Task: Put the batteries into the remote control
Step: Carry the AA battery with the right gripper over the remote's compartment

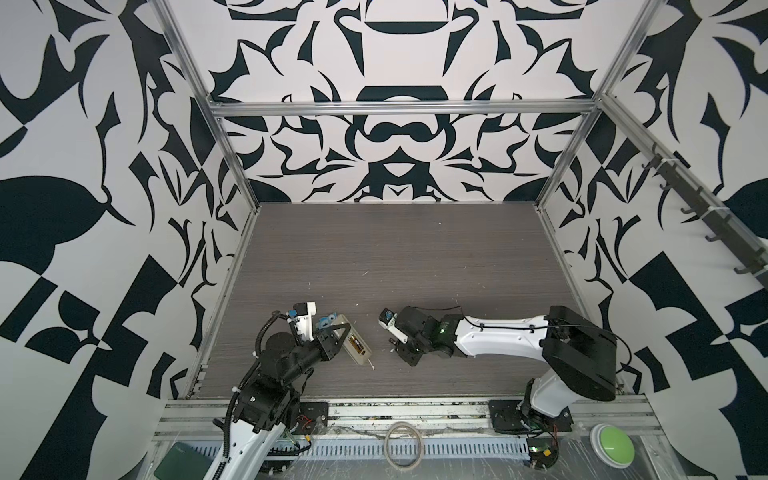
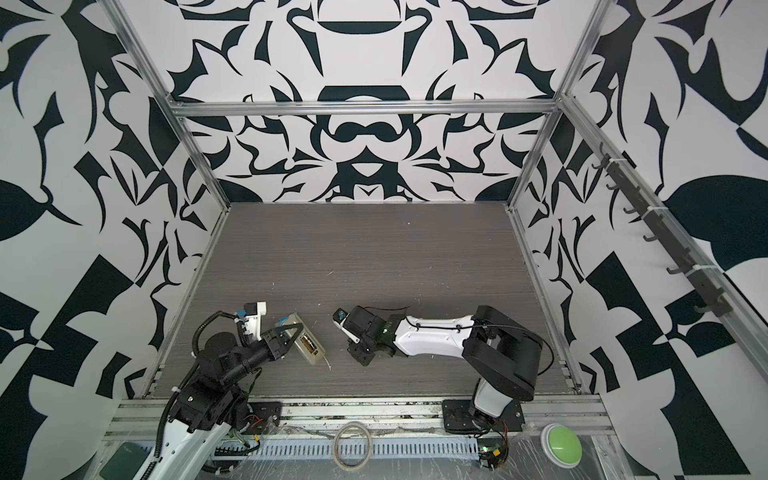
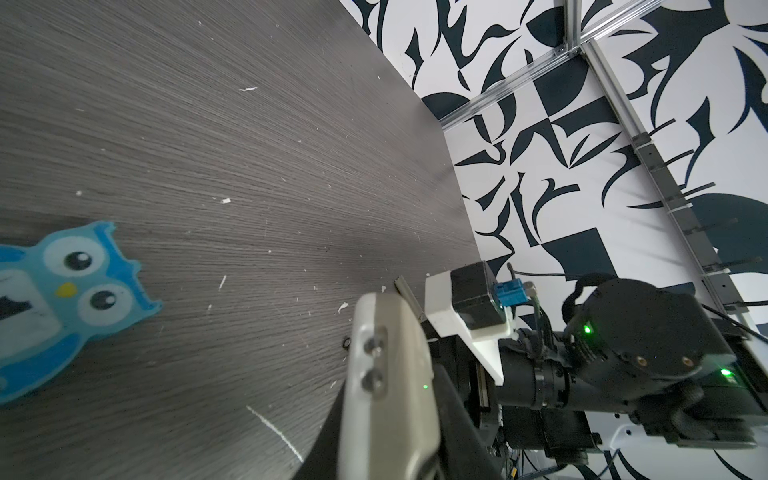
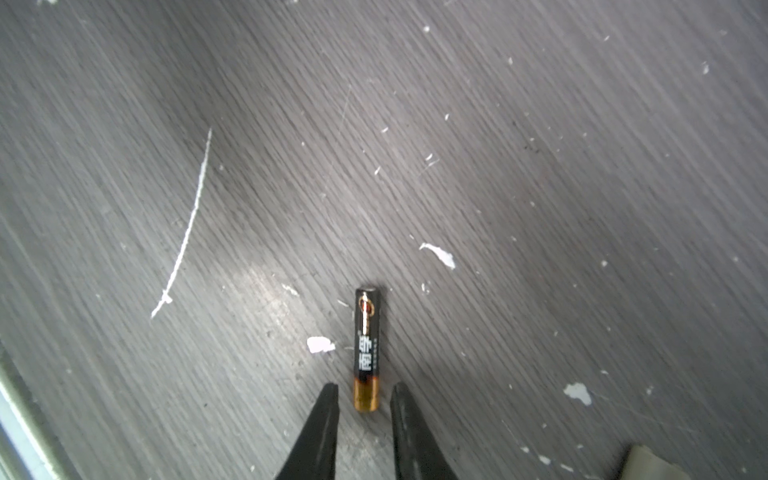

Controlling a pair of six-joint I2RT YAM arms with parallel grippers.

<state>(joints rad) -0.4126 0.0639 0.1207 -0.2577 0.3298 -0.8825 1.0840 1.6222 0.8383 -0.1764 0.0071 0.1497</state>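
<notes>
**Poised over the loose battery**

Straddles the coppery end of a thin black-and-copper cylindrical battery [image 4: 366,353] with the right gripper [image 4: 365,392], low centre of the wrist view. Fingertips [image 4: 330,399] spread, a sliver of table showing on either side, so nothing pinched yet. Lined up along the battery's length, probably to take it by one end and keep the rest free for sliding into the bay.

Clamps the slim white rectangular plastic remote control [image 1: 363,355] in the left gripper [image 1: 341,334], lower left of centre in a top view. Jaws pressed tight on it, back turned up and compartment open, likely to keep it steady for loading. Shows a second dark battery [image 1: 356,343] already seated there. Leaves a flat blue owl-shaped toy [image 3: 62,307] near the remote, untouched.

Underneath, grey wood-grain tabletop [image 4: 540,166] strewn with thin white scraps [image 4: 438,253]. All around, black-and-white patterned walls [image 1: 395,158] on an aluminium frame [image 1: 399,107].
</notes>
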